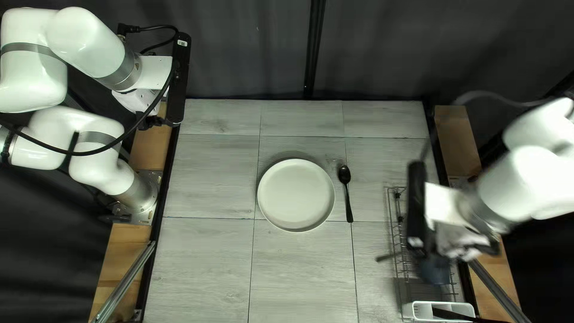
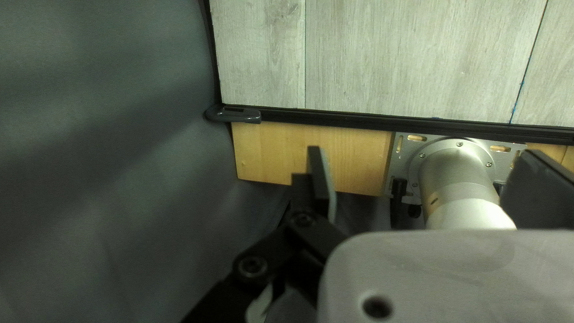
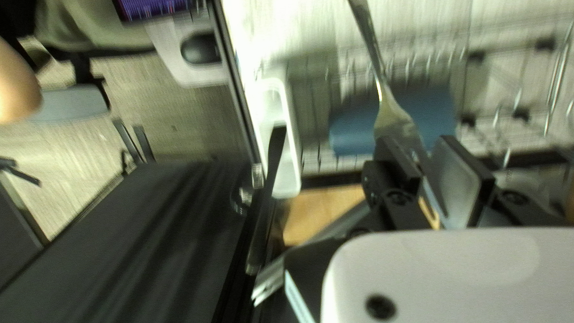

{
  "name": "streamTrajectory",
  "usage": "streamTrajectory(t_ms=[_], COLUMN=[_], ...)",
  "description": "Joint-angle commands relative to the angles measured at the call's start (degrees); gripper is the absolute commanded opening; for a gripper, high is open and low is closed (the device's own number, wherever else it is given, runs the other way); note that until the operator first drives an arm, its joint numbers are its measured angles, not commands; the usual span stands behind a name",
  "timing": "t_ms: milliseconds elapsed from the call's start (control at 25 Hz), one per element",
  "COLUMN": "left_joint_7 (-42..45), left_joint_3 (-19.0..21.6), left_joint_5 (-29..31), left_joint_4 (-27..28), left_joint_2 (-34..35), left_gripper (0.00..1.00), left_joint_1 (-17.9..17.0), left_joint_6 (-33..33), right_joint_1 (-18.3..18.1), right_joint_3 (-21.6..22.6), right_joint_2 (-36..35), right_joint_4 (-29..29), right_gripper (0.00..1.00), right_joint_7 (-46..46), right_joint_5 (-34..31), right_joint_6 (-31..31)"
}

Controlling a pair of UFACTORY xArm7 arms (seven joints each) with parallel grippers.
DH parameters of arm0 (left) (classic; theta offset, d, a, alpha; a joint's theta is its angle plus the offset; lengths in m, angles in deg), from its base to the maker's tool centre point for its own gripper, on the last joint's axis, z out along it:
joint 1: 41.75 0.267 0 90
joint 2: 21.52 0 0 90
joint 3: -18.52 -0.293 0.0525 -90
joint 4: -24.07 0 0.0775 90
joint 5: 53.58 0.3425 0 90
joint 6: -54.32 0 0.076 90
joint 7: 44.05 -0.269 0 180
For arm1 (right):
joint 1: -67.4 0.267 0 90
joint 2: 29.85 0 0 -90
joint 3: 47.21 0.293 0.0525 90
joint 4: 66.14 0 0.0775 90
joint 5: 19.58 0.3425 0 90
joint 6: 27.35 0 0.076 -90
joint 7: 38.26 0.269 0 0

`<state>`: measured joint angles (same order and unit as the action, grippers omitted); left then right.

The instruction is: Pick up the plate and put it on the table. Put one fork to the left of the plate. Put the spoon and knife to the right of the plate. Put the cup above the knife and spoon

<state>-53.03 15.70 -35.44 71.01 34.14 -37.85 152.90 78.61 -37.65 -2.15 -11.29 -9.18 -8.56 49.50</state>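
White plate [image 1: 296, 195] on the desk [image 1: 209, 263], black spoon [image 1: 345, 174] just beside its right; blue cup [image 1: 434, 272] in the rack [image 1: 396, 209], near the right end effector [image 1: 457, 239]; left end effector [image 1: 150, 122] beyond the desk's left edge.

Left wrist view: left end effector spread wide, nothing between.

Right wrist view: right end effector pinching a silvery utensil [image 3: 394, 119], slightly blurred.

Your table [image 1: 209, 263]: pale grey, wood-grained, seamed. In your top left view, a white plate [image 1: 296, 195] near centre; black spoon [image 1: 344, 174] just right, bowl up-frame. Lower right, you have a wire rack [image 1: 391, 209], white caddy [image 1: 418, 310] at its bottom end.
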Motion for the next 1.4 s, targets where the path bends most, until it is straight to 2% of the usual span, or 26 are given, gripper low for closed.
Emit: streamTrajectory(t_ms=[40,320,400,440,520,640,680,800,1080,1200,1400], left_joint_7=[0.0,0.0,2.62,5.36,7.87,14.23,15.37,14.73,14.73,14.73,18.89], left_joint_3=[0.0,0.0,0.24,1.43,2.61,5.43,6.13,6.41,6.41,6.41,6.45], left_joint_5=[0.0,0.0,-2.27,-4.33,-6.25,-10.02,-10.5,-10.39,-10.39,-10.39,-11.76], left_joint_4=[0.0,0.0,-1.03,-2.04,-3.62,-7.95,-7.79,-6.47,-6.47,-6.47,-10.62], left_joint_2=[0.0,0.0,-2.7,-4.85,-5.55,-6.1,-7.49,-8.94,-8.94,-8.94,-5.88], left_gripper=[1.0,1.0,1.0,1.0,1.0,1.0,1.0,1.0,1.0,1.0,1.0], left_joint_1=[0.0,0.0,-0.46,-1.25,-1.89,-3.0,-3.29,-3.8,-3.8,-3.8,-2.78], left_joint_6=[0.0,0.0,-3.92,-8.4,-12.52,-22.79,-25.32,-25.83,-25.83,-25.83,-30.93], right_joint_1=[-2.96,-2.96,-2.85,-2.9,-3.12,-3.99,-4.29,-5.3,-9.93,-10.0,-10.0], right_joint_3=[-5.38,-5.38,-4.98,-5.23,-5.46,-5.88,-5.93,-6.13,-9.63,-10.04,-10.04], right_joint_2=[-4.33,-4.33,-4.36,-4.29,-3.79,-4.6,-5.47,-6.57,-5.63,-5.1,-5.1], right_joint_4=[1.98,1.98,1.39,0.45,-0.33,-0.44,0.1,0.85,0.96,0.16,0.16], right_gripper=[0.0,0.0,0.0,0.0,0.0,0.0,0.0,0.0,0.0,0.0,0.0], right_joint_7=[-8.68,-8.68,-9.08,-9.77,-10.47,-11.38,-11.25,-10.69,-11.18,-11.74,-11.74], right_joint_5=[-2.87,-2.87,-3.67,-3.56,-3.86,-5.47,-5.92,-7.47,-11.88,-11.74,-11.74], right_joint_6=[-5.0,-5.0,-5.74,-7.68,-9.74,-13.9,-15.09,-17.42,-20.8,-24.29,-24.29])
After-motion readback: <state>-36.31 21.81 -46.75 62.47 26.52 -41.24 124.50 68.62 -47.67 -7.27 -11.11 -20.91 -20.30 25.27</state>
